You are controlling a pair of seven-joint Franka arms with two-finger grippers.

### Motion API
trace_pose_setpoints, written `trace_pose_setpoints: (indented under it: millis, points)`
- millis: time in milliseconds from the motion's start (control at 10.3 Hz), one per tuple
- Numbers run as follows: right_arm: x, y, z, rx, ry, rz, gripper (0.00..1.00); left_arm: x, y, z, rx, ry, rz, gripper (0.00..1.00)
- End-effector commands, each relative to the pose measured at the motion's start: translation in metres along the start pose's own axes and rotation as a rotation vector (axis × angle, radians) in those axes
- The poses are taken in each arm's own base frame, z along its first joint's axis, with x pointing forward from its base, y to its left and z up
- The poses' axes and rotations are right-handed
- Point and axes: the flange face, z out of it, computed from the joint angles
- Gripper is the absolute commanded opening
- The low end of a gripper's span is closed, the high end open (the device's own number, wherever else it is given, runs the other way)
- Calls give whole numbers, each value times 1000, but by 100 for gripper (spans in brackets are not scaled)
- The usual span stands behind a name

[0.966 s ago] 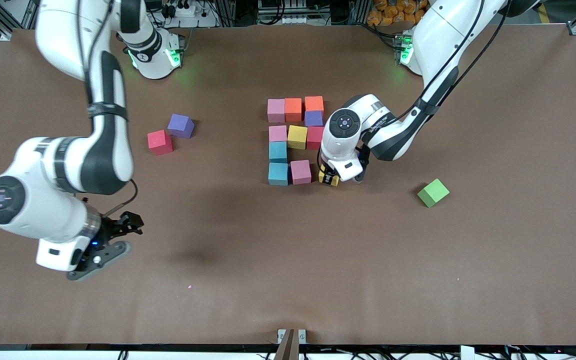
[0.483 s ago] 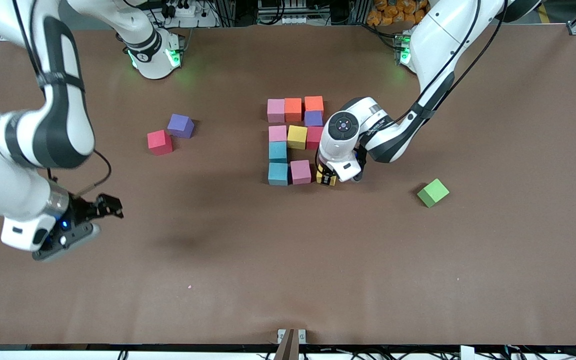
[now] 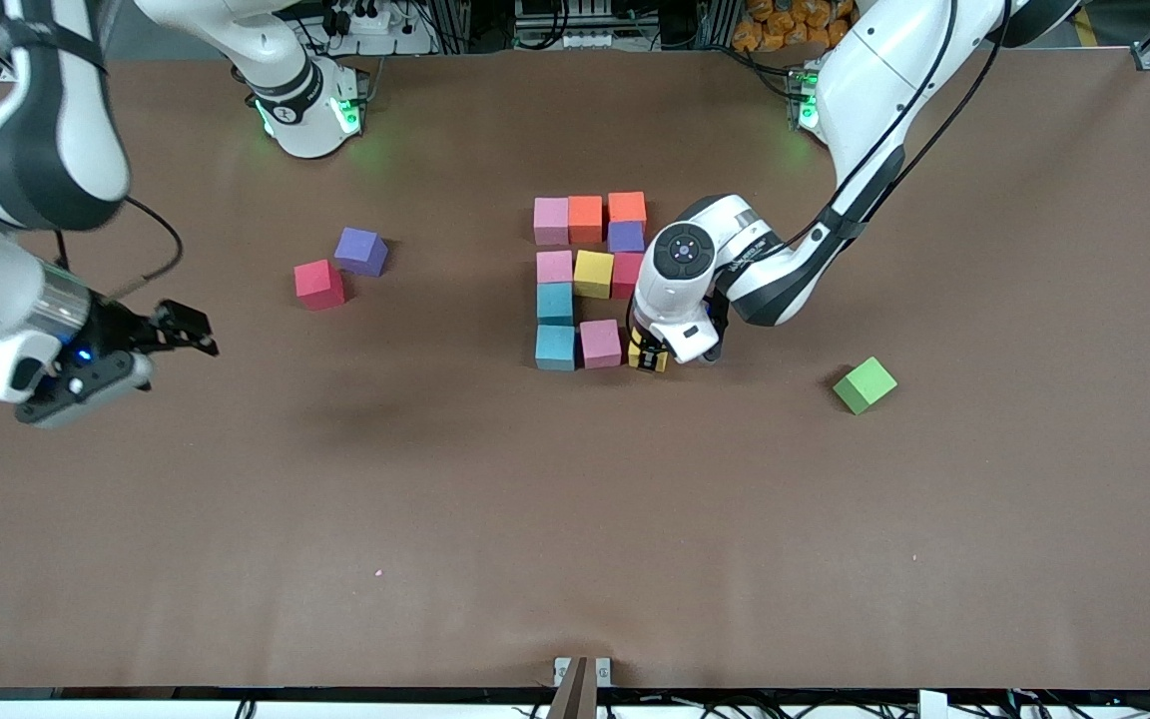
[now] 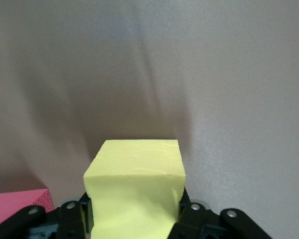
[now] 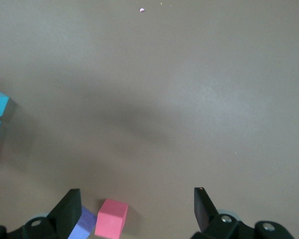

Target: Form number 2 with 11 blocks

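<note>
Foam yellow block likely light, squashy; left gripper clamps opposite flat sides beside pink block. Right gripper spread wide, empty, moves up and away over bare table.

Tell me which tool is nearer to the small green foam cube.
Left. The left tool, shut on a yellow foam cube, is beside the block figure, fairly close to the green foam cube. The right tool hangs open at the right arm's end of the table.

Even overhead light, soft shadows, sharp
</note>
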Motion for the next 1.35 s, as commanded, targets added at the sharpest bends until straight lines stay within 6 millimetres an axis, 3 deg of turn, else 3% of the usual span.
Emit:
trace_pose_setpoints:
  millis: [0,290,677,1063,1256]
  points:
    - [-28,-4,-36,-29,12,41,100,-15,6,2,-15,-18,-27,41]
    - [-34,-14,-46,-27,6,146,100,-21,7,4,-15,-25,-42,41]
    - [-59,-9,-97,-186,44,225,100,-22,8,6,-14,-28,-44,41]
    - [-61,-3,-109,-163,37,347,100,-23,12,1,-2,-53,-80,42]
    - [-56,-14,-118,-179,52,324,100,-23,13,-1,-4,-56,-112,41]
